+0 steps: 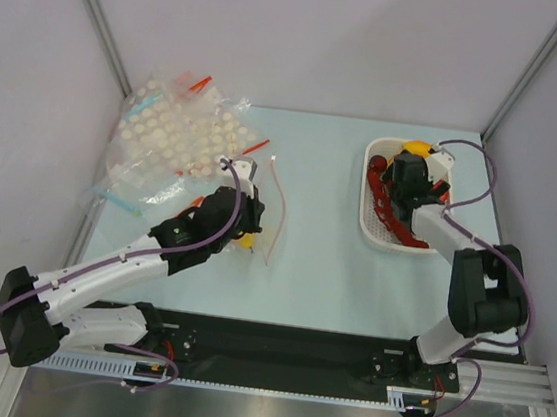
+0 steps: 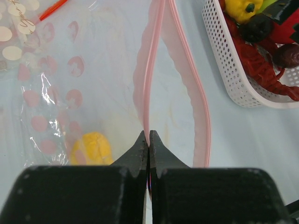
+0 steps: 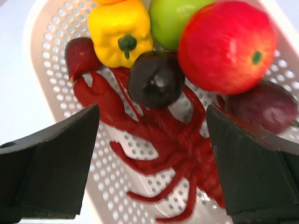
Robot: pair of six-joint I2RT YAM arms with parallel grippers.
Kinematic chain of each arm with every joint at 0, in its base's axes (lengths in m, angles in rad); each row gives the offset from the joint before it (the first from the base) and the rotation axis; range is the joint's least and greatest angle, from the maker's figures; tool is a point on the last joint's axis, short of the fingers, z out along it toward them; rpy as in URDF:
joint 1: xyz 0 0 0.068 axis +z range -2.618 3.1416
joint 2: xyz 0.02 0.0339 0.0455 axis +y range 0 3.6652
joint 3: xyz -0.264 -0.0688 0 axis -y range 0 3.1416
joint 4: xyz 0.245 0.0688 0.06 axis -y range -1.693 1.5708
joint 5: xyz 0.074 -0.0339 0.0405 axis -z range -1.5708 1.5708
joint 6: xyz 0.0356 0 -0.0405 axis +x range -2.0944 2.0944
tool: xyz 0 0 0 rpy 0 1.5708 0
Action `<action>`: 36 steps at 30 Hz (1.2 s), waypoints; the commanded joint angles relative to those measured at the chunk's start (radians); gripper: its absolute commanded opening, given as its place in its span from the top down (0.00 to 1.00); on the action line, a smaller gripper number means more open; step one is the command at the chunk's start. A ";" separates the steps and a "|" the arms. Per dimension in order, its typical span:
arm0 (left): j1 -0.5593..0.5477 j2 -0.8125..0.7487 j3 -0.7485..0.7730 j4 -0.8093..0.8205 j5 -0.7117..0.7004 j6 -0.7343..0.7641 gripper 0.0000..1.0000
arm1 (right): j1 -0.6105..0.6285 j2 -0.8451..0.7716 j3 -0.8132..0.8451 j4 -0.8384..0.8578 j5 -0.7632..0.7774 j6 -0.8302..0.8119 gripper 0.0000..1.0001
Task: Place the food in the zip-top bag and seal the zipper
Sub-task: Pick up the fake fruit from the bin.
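The clear zip-top bag (image 1: 270,213) lies left of centre with its mouth spread open. My left gripper (image 2: 148,139) is shut on one side of its pinkish-red zipper (image 2: 149,84); the other side (image 2: 196,102) bows away to the right. A yellow mango (image 2: 92,148) lies just left of the fingers under clear plastic. My right gripper (image 3: 152,140) is open above the white basket (image 3: 51,28), over the red lobster (image 3: 154,135). Yellow pepper (image 3: 120,32), green apple (image 3: 170,16), red apple (image 3: 226,44) and dark purple fruit (image 3: 155,79) lie beyond it.
A pile of clear bags printed with white dots (image 1: 176,136) (image 2: 37,93) lies at the back left, reaching next to the left gripper. The basket (image 1: 376,235) stands at the right. Enclosure walls close in the sides and back.
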State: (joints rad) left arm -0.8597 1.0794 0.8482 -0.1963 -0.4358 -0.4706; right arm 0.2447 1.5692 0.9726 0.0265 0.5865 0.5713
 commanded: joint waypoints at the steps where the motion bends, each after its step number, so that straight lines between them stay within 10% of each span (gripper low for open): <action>1: -0.001 -0.033 -0.003 0.034 -0.015 -0.003 1.00 | -0.007 0.103 0.119 -0.013 0.061 0.024 0.00; 18: -0.001 -0.035 -0.006 0.040 -0.012 -0.003 1.00 | -0.015 0.313 0.287 -0.075 0.167 0.099 0.06; 36: -0.001 -0.042 -0.003 0.034 -0.011 0.000 1.00 | -0.030 0.238 0.238 -0.111 0.099 0.091 0.61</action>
State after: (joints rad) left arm -0.8597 1.0668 0.8452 -0.1967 -0.4400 -0.4702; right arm 0.2180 1.8835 1.2453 -0.0799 0.6933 0.6609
